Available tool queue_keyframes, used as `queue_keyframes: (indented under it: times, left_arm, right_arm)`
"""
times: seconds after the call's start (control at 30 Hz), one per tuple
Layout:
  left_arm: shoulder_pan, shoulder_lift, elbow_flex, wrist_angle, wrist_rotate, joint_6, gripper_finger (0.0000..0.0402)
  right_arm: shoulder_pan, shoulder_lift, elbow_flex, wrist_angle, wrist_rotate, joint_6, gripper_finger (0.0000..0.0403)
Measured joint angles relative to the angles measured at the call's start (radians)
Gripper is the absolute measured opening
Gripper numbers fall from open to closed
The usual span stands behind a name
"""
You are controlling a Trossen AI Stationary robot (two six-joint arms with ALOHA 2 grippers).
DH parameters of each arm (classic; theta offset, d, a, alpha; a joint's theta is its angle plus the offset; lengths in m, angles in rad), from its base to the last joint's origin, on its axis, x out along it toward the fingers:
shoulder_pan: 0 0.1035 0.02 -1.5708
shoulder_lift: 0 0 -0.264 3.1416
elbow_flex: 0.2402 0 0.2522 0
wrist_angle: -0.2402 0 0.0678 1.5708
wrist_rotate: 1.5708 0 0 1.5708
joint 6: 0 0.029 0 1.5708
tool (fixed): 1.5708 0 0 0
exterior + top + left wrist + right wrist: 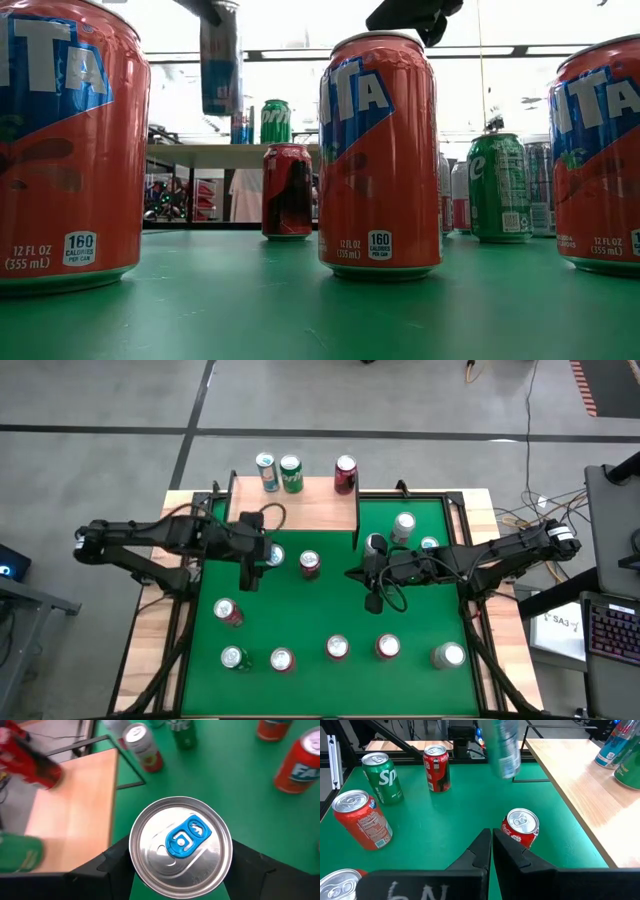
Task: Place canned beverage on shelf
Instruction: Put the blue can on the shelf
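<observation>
Beside the shelf [296, 507], left end effector [262, 556] grips a blue-tabbed can [180, 844] aloft — right end effector [491, 851] clenched, empty.

Two black jointed arms, matte finish. Black cable loops over the left arm [165, 538]. Right arm [500, 550] has pale shoulder ring at 3 o'clock end.

fourteen cans [309, 563], one shelf [310, 508], two pincers [255, 565]

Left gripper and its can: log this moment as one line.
left gripper: shut on blue-tab can, lifted | shelf: three cans standing | right gripper: shut, empty, over table
</observation>
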Motion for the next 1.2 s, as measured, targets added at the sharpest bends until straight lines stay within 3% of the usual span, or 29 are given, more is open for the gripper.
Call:
queue_keyframes:
  times: [0.47, 0.67, 0.83, 1.2]
  left_arm:
    - [0.332, -0.057, -0.001, 0.016, 0.014, 0.043, 0.0221]
    - [0.512, -0.046, -0.001, 0.066, 0.231, 0.062, 0.0221]
    - [0.649, -0.022, -0.001, 0.066, 0.339, 0.069, 0.0221]
    - [0.788, 0.033, -0.002, 0.103, 0.407, 0.139, 0.0221]
  right_arm:
    - [0.0, 0.0, 0.0, 0.002, 0.0, 0.0, 0.0009]
    - [0.0, 0.0, 0.0, 0.002, 0.0, 0.0, 0.0009]
    - [0.0, 0.0, 0.0, 0.002, 0.0, 0.0, 0.0009]
    - [0.0, 0.0, 0.0, 0.002, 0.001, 0.0, 0.0009]
